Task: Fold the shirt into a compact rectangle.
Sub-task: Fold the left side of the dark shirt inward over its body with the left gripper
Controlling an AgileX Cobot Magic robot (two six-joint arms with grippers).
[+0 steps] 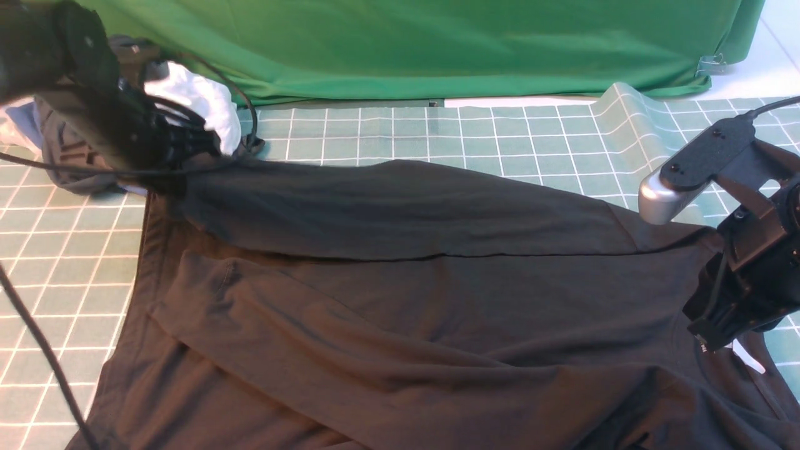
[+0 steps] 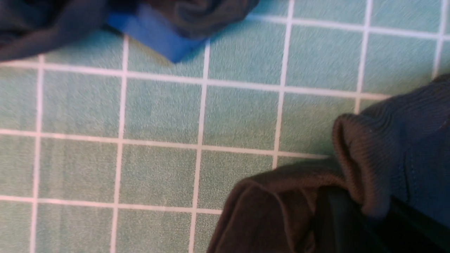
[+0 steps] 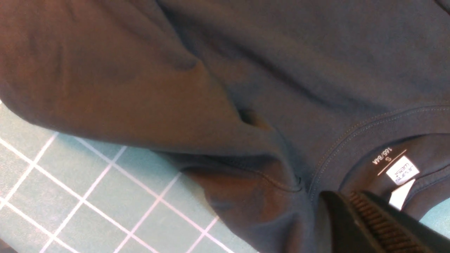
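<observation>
We have the black shirt (image 1: 400, 300) spread wide over the green gridded mat on the table (image 1: 437, 134), filling most of the near and middle area in the front view. Its far portion is folded over toward us, forming a long straight edge across the middle. A sleeve lies slanted over the near left part. Our left gripper (image 1: 194, 153) sits at the far left corner of the shirt, closed on a ribbed cuff (image 2: 369, 158). In the left wrist view the fabric bunches up around the dark finger, with the bare mat beyond it. Our right gripper (image 1: 709, 337) is at the right end, above the neckline, and it is closed too. In the right wrist view the cloth lies below its grooved finger pad (image 3: 369, 218), right beside the stitched collar (image 3: 351, 140) and the white neck tag (image 3: 402, 170). It holds nothing and hovers above the shirt there. Behind the left gripper lies a dark grey garment (image 1: 69, 156) bundled with a white one (image 1: 200, 100), touching or nearly touching the shirt's far left corner. A blue piece (image 2: 158, 35) peeks from under dark fabric in the left wrist view. A big bright green cloth (image 1: 406, 44) hangs along the far edge of the table.
</observation>
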